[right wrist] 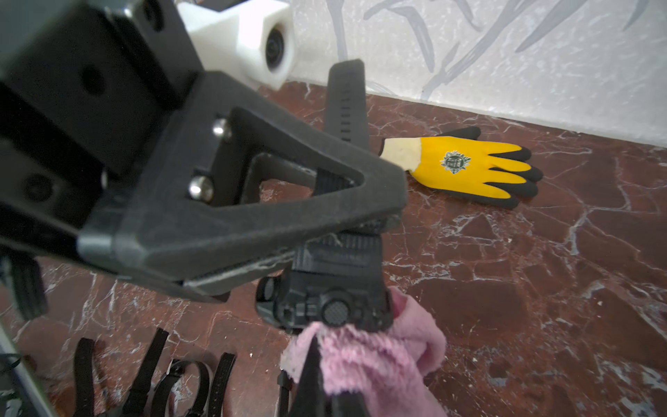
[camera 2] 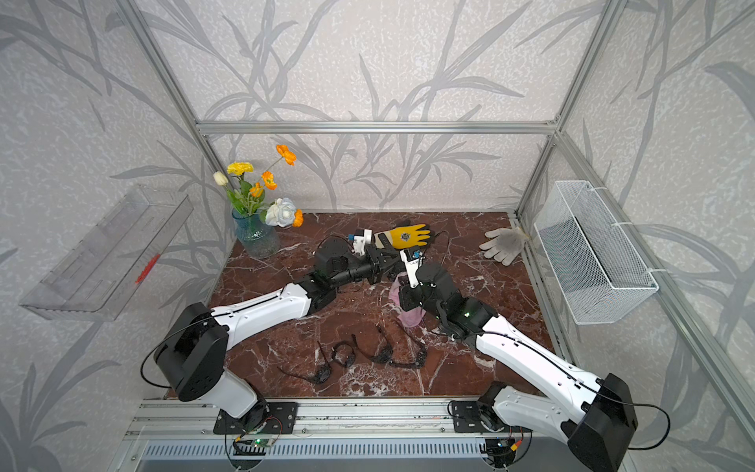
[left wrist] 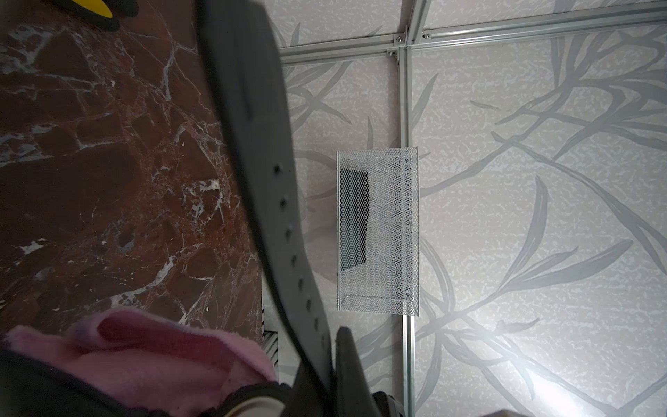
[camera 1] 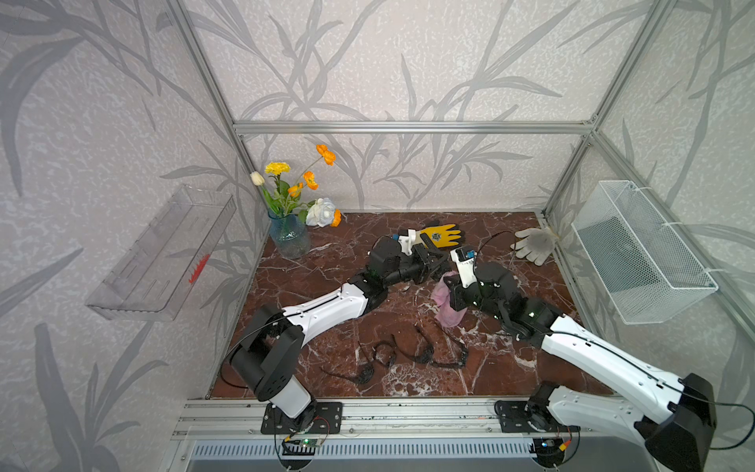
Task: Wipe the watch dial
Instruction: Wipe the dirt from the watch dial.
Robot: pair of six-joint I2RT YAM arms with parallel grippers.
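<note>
A chunky black watch (right wrist: 325,307) with a knurled side button is held in the air above the marble counter (right wrist: 541,270), near its middle. The left claw (right wrist: 361,231) is clamped on its strap (right wrist: 346,108). The right claw (right wrist: 317,375) is closed on a fluffy pink cloth (right wrist: 389,353) that touches the case. Wiping seems under way. Next, the cloth needs rubbing across the dial, which is hidden.

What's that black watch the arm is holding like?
The watch is black, chunky and plastic-looking, with a knurled round button on the case side. Its holed strap sticks out past the left gripper, which is shut on the strap next to the case. The case presses into the pink cloth; the dial is hidden.
</note>
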